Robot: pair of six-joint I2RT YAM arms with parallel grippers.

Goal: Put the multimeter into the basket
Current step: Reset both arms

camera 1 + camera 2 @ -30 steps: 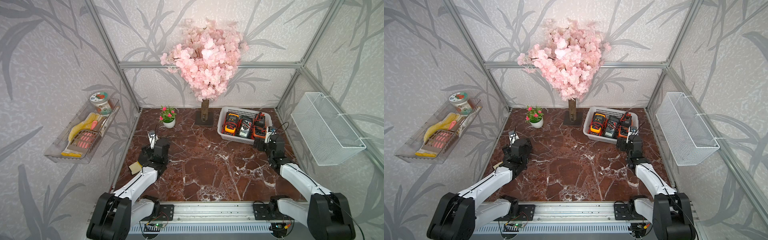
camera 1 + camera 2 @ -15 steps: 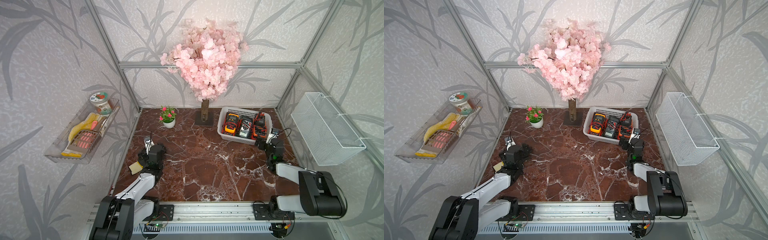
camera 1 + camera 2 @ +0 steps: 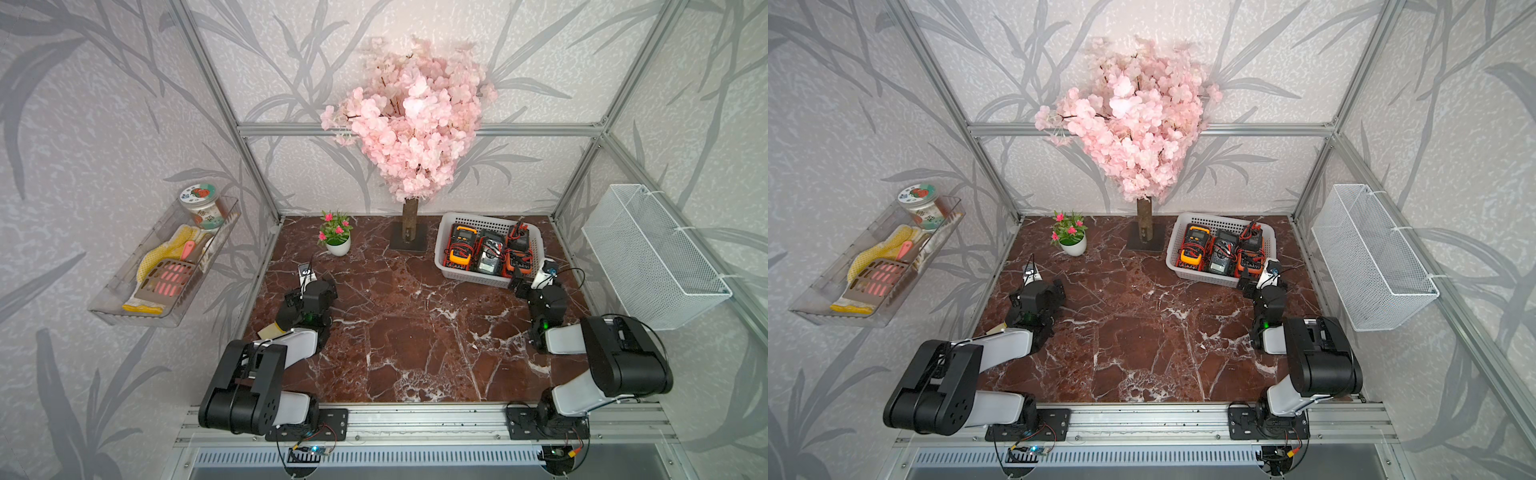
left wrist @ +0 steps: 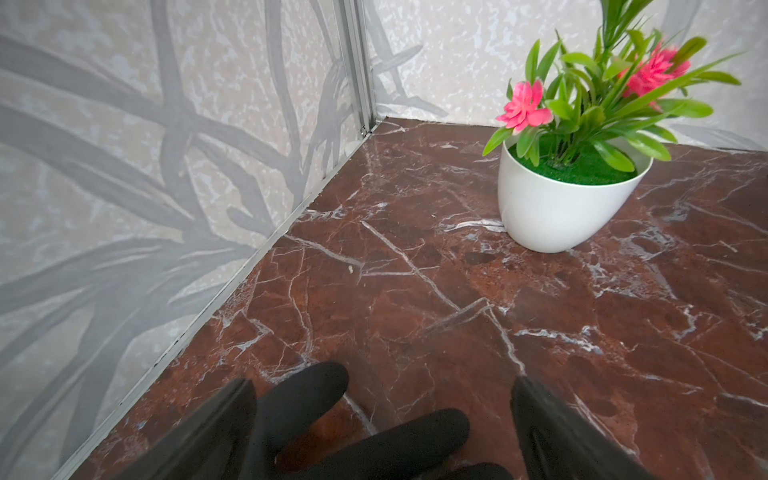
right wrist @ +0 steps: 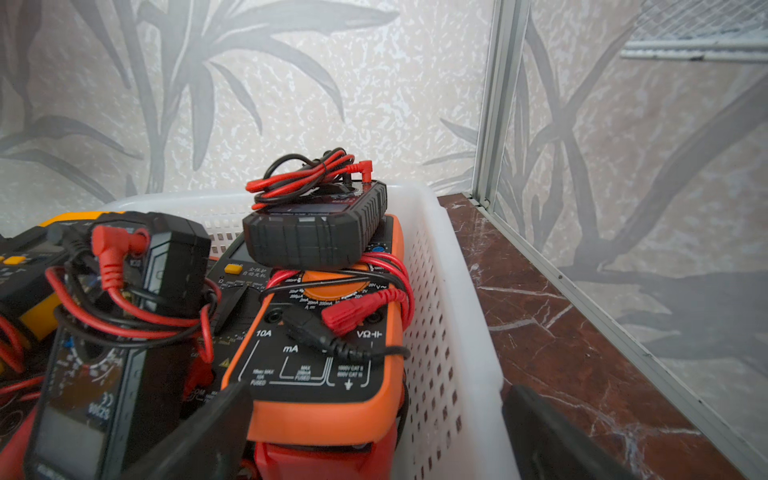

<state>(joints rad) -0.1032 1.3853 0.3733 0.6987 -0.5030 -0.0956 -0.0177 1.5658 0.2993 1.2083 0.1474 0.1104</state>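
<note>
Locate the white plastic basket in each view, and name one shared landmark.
In a top view: basket in the far right corner.
In a top view: basket, same far right corner.
Left wrist: not in it.
Right wrist: its perforated wall runs down the middle.
Shared landmark: red marble tabletop.

The basket [image 3: 469, 277] sits at the far right of the table [image 3: 415, 332]. Three multimeters [image 3: 489, 254] lie side by side in it, and a fourth multimeter [image 3: 518, 239] rests on the rightmost one. Left of the basket, at the far edge, stands the tree [image 3: 409, 224]. The potted plant [image 3: 336, 239] stands further left. A tray [image 3: 133, 318] hangs on the left wall, a wire bin [image 3: 648, 257] on the right wall.
</note>
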